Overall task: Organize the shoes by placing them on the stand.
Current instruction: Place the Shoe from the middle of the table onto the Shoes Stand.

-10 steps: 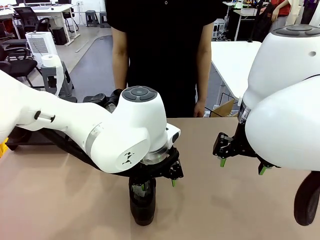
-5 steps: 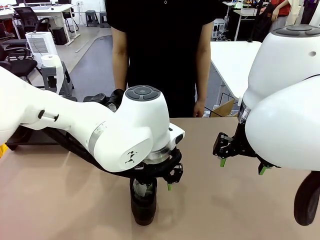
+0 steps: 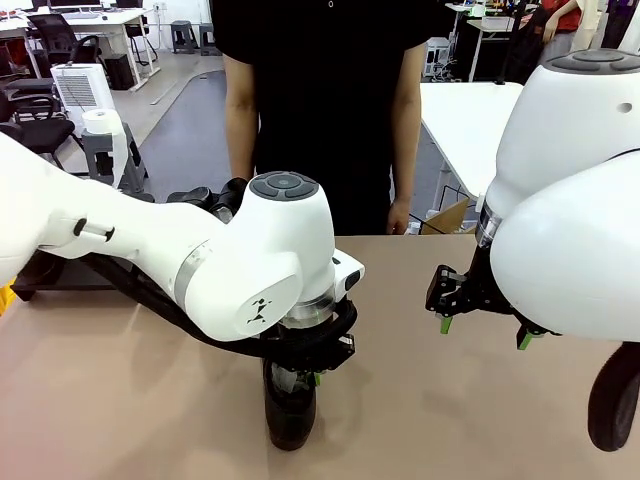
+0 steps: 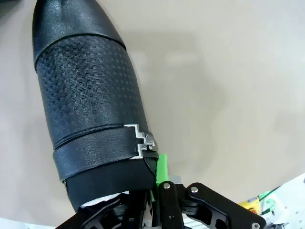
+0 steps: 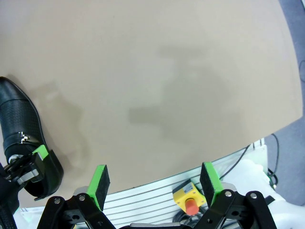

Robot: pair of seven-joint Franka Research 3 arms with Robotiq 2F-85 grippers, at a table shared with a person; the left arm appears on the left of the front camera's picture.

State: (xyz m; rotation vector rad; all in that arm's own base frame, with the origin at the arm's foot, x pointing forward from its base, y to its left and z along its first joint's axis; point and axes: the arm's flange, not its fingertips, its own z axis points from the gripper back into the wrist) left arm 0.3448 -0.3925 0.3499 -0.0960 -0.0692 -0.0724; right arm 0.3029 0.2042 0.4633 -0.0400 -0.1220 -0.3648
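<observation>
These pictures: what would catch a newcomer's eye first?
Near the table's front edge, the left hand is clamped on the collar of a glossy black perforated leather shoe stuffed with white paper. To the right, the right hand hangs open over the bare tan table. A person in black stands opposite.

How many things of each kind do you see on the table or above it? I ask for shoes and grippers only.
Shoes: at least 3, dark ones on the stand at the back left and a black shoe on the table.
Grippers: 2, left gripper shut on that shoe, right gripper open.
Total: at least 5
</observation>
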